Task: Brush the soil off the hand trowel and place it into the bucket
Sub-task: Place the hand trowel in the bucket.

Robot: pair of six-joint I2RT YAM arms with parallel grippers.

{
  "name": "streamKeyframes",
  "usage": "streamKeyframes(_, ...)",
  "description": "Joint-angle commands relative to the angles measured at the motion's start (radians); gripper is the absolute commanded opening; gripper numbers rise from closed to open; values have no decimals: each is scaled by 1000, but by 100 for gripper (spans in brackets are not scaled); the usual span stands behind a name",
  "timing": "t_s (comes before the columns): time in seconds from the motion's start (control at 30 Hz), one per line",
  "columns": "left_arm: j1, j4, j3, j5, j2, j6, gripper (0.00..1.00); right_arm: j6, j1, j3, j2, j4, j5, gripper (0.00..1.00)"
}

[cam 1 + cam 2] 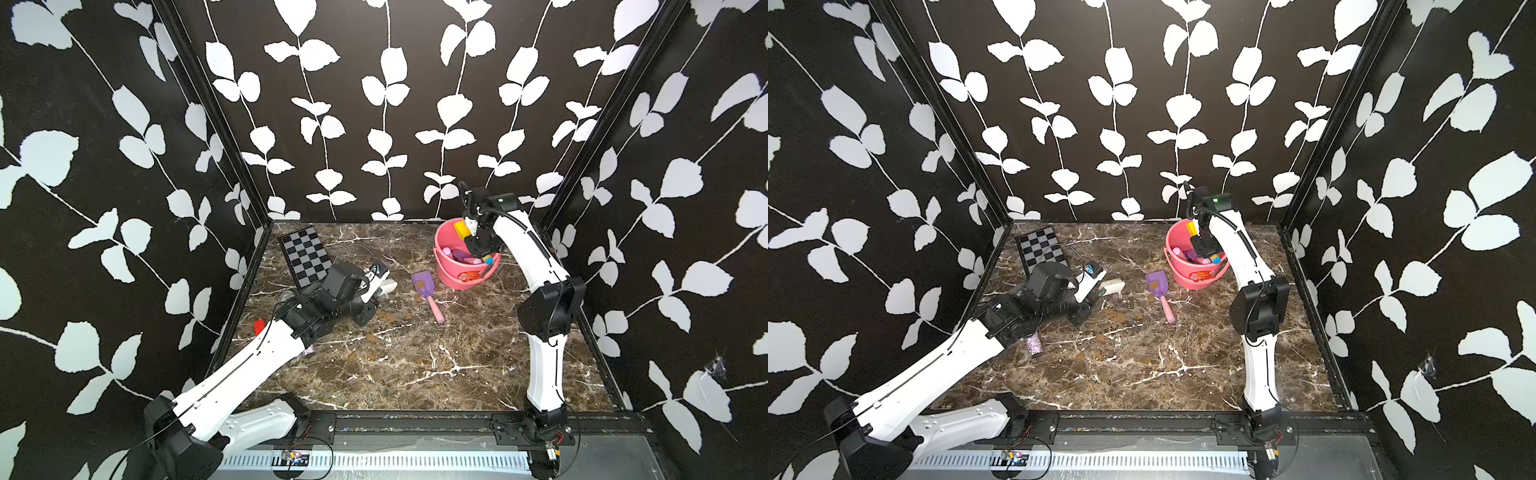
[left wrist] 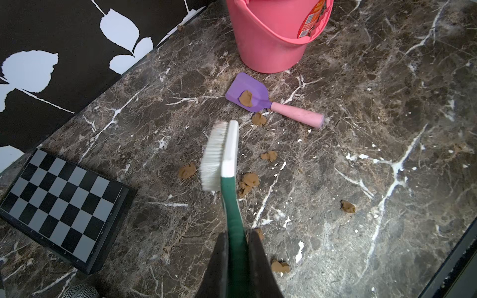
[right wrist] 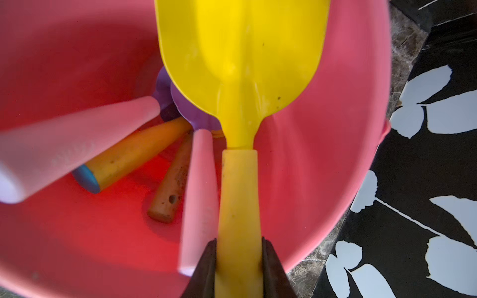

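Right pincer [image 3: 238, 242] clamps the yellow trowel [image 3: 240, 64] by its handle, blade inside the bucket [image 3: 335, 154] near its wall. Just beside the bucket lies 1 purple trowel [image 2: 242, 82] carrying soil [image 2: 245, 98]. Left pincer [image 2: 238, 234] grips a brush [image 2: 229, 154] nearby, tabletop [image 2: 374, 154] open around it.

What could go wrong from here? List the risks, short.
1. The right gripper holds the yellow trowel at the mouth of the bucket, where other tool handles already lie; dropped, it may catch on them and stick out.
2. The purple trowel lies loose on the table with a soil clump on its blade; the brush in the left gripper may just push it along.
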Motion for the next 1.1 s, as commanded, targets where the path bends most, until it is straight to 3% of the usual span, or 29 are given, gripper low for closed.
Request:
streamKeyframes(0.0,6,24,-3,8,-9,7,0,-9,5,-41,-79,-6,-6,7)
streamKeyframes(0.63,6,9,-32,-10,-66,-1,0,-14,-9,31,24,4,-44,25)
streamKeyframes(1.07,6,-13,-35,-42,-101,8,0,-7,-10,63,-26,-1,-55,40)
